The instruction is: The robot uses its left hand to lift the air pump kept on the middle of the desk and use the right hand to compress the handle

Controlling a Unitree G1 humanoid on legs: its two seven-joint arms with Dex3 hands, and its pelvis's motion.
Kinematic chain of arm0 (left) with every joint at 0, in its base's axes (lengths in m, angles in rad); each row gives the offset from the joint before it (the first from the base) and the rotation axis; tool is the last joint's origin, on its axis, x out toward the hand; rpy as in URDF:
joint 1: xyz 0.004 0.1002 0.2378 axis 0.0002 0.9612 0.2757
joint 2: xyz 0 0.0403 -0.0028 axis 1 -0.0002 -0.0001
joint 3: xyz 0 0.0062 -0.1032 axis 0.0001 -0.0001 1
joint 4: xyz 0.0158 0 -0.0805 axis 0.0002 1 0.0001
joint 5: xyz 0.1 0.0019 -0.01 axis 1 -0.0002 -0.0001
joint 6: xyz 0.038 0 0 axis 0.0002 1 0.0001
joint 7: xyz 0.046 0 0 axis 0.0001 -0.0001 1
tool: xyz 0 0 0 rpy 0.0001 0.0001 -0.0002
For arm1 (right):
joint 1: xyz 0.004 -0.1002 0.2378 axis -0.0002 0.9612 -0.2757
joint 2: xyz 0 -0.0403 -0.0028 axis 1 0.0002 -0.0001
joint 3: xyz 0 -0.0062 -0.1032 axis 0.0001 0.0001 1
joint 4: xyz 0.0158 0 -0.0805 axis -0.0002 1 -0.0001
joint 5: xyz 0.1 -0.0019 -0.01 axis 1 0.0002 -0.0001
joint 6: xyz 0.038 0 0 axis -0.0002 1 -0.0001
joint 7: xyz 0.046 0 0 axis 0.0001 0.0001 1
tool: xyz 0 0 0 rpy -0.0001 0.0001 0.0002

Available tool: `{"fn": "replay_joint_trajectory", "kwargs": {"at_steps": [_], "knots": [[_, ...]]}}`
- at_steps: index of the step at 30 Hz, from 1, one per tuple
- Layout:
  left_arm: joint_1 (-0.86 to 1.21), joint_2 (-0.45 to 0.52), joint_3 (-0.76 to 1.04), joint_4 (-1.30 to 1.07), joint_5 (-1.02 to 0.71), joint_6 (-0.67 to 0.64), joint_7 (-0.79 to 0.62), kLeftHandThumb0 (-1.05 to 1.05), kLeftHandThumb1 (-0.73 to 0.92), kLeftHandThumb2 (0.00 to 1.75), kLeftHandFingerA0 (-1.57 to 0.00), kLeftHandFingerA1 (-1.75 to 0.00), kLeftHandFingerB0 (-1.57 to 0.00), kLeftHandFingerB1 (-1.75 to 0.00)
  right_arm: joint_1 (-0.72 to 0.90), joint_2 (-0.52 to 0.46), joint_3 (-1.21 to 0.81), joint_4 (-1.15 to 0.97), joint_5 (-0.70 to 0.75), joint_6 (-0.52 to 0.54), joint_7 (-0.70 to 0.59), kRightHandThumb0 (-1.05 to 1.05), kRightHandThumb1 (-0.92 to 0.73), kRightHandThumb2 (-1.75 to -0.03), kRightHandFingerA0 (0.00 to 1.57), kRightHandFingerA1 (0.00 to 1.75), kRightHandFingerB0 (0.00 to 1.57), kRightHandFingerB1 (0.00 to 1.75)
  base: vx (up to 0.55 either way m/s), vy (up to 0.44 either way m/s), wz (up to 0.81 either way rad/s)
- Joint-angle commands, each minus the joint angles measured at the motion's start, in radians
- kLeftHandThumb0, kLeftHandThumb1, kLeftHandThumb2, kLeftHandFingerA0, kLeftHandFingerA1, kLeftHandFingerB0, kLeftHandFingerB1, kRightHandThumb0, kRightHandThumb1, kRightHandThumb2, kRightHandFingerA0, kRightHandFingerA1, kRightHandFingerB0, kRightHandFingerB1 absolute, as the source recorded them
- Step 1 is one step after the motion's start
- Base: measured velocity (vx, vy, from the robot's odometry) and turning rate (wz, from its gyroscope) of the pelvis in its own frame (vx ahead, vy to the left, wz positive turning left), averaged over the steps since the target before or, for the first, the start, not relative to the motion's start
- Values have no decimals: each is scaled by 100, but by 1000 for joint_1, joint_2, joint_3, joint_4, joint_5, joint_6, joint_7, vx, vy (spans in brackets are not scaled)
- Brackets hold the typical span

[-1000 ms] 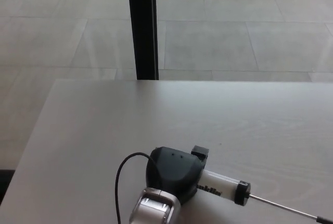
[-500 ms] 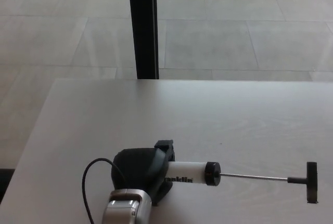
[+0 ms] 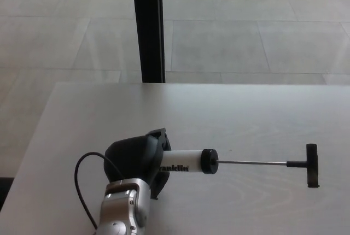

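Left hand [image 3: 134, 161]: its fingers were wrapped around the white barrel of the air pump [image 3: 186, 161].
Pump: lay level above the middle of the pale surface [image 3: 262, 115], rod drawn out to the right, black handle [image 3: 311, 165] at its end.
Right hand: out of sight.

- Desk [image 3: 262, 115]: pale, wood-grain surface with a smooth, matt finish and faint streaks.
- Air pump [image 3: 183, 162]: white barrel that looks like smooth plastic, slightly glossy, with black printed lettering; black matt end cap.
- Pump rod [image 3: 251, 163]: thin, bare metal with a dull shine.
- Handle [image 3: 311, 165]: black, matt, plastic in look.
- Left hand [image 3: 134, 161]: black shell, smooth and matt.
- Wrist [image 3: 124, 210]: silver metal housing, brushed with soft highlights.
- Cable [image 3: 87, 177]: black, smooth sheath.
- Floor [image 3: 246, 38]: large grey tiles, faintly reflective.
- Post [image 3: 147, 27]: black, glossy.
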Motion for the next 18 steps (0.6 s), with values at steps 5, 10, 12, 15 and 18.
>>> {"fn": "replay_joint_trajectory", "kwargs": {"at_steps": [5,10,12,15,18], "knots": [[-3,19,23,-24,-18,36,20,-28,53,122,-101,-175,-75,-170,-225,32,157,86,-152,249,-71,-80,-92,-78,0,31,16,33,0,0,0],[-2,26,23,-27,-16,24,25,-28,52,124,-102,-175,-82,-151,-288,89,161,155,-132,266,-101,-80,-80,-117,0,31,12,39,0,0,0],[2,11,34,-25,-37,17,36,-28,51,124,-100,-175,-77,-157,-293,92,173,158,-169,307,-118,-78,-81,-119,0,30,12,38,0,0,0],[-3,11,27,-31,-26,44,9,-29,49,127,-100,-175,-76,-164,-298,115,166,181,-160,277,-122,-75,-80,-116,2,33,12,40,0,0,0],[-8,14,23,-40,-24,64,-16,-29,52,123,-100,-175,-75,-160,-300,140,148,213,-162,228,-143,-75,-80,-112,3,42,11,46,0,0,0]]}}
